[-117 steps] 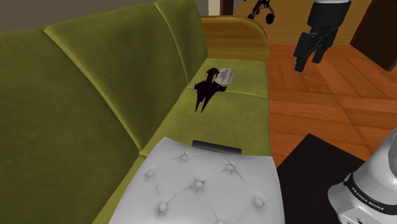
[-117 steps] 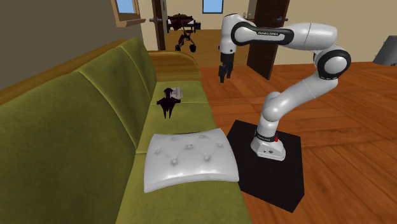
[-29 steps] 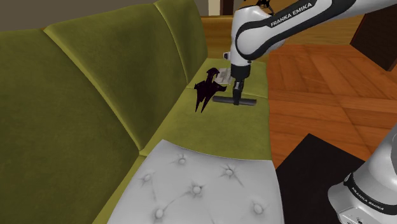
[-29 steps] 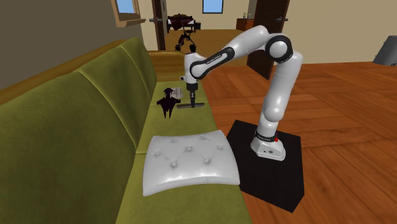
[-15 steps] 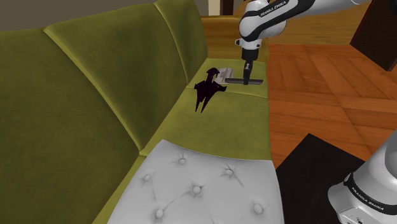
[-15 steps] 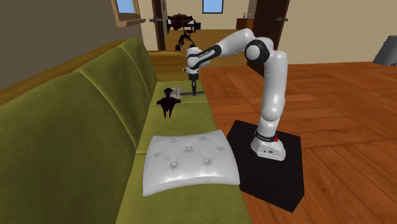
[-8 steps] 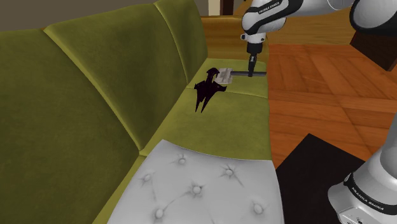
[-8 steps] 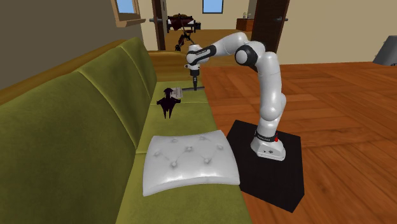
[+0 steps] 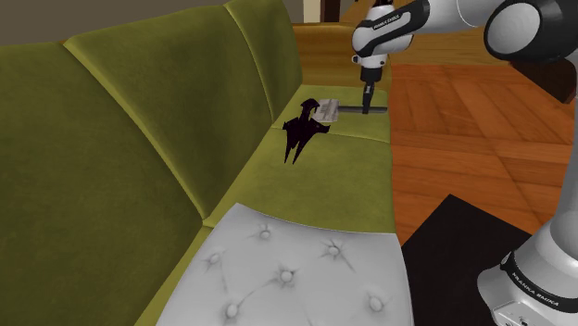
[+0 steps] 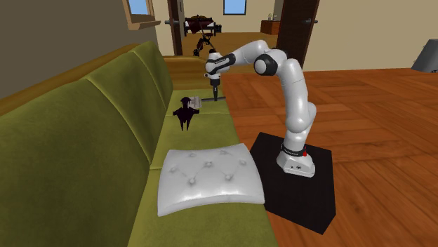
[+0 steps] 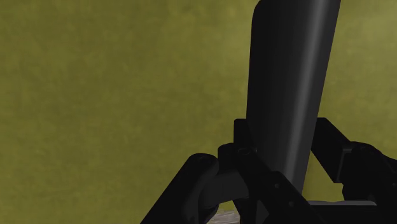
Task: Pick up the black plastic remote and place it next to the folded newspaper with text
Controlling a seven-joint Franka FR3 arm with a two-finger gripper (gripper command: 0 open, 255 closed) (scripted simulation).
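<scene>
One remote (image 9: 350, 108) is sitting clamped in your gripper (image 9: 368, 106), upper centre; you're wanting it lowered flat beside the newspaper (image 9: 327, 112).

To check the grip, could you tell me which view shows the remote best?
The wrist view: the remote stands large, clasped in the gripper. The shoulder view shows it as a thin dark bar beside the newspaper; the second exterior view, as a tiny dark sliver.
</scene>
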